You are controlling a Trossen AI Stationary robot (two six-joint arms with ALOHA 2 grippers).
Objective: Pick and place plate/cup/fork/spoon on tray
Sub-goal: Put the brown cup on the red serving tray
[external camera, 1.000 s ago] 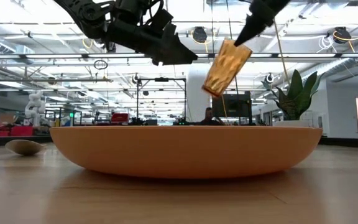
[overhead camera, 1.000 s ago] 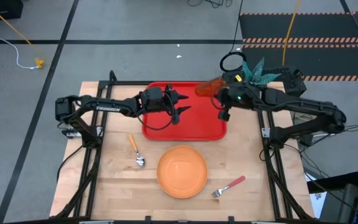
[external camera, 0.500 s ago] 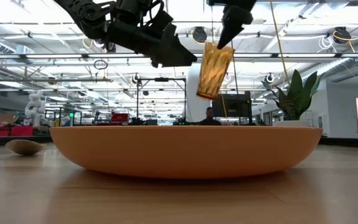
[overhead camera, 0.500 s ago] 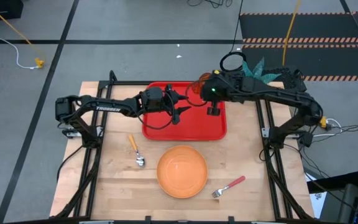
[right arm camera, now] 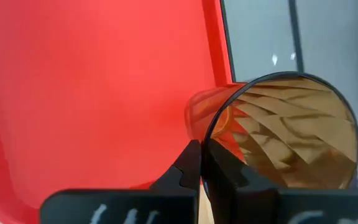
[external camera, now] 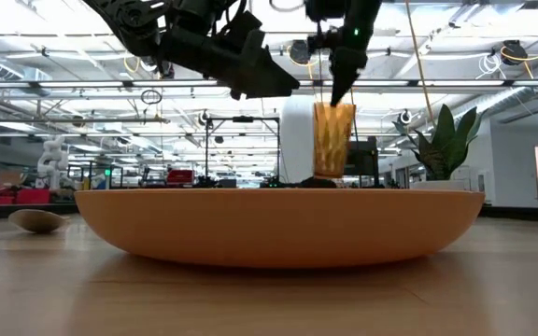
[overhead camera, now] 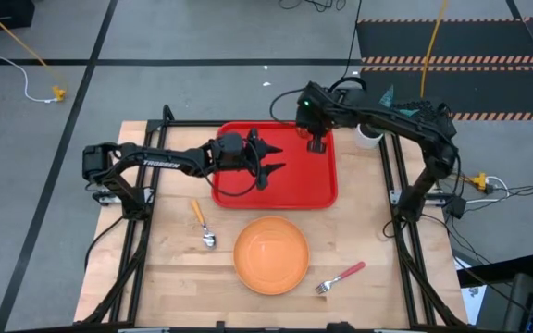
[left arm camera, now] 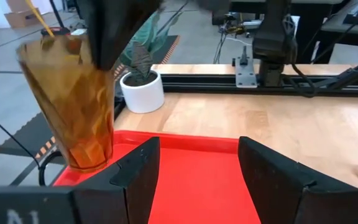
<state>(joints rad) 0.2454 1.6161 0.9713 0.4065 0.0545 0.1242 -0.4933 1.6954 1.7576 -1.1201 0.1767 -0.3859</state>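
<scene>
1. Looking straight down: wooden table point(overhead camera: 169, 277) with a bright red tray point(overhead camera: 290, 190) at the far middle.
2. Reaching in from the right, over the tray's far right corner: right gripper point(overhead camera: 316, 143), fingers pinching the rim of the amber cup point(external camera: 332, 140).
3. Seen from table height: cup upright, held from above by its rim, base still in the air well above the tray, in view over the plate's rim.
4. Seen from the right wrist: cup mouth point(right arm camera: 284, 134) open toward the camera, one dark finger point(right arm camera: 188, 163) outside the wall and the other inside, red tray point(right arm camera: 92, 87) beneath and beside it.
5. Seen from the left wrist: cup point(left arm camera: 73, 102) well above the tray's far edge point(left arm camera: 185, 140), white pot with a green plant point(left arm camera: 143, 90) on the wood just beyond.
6. Reaching in from the left, over the middle of the tray: left gripper point(overhead camera: 268, 157), fingers spread wide and holding nothing.
7. Lying on the table near the tray, centre: round orange plate point(overhead camera: 271, 254).
8. Lying left of the plate: spoon point(overhead camera: 203, 225), orange handle pointing far, metal bowl near.
9. Lying right of the plate: fork point(overhead camera: 340, 277), pink handle pointing far right, tines toward the near left.
10. Both utensils apart from the plate and from the tray.
</scene>
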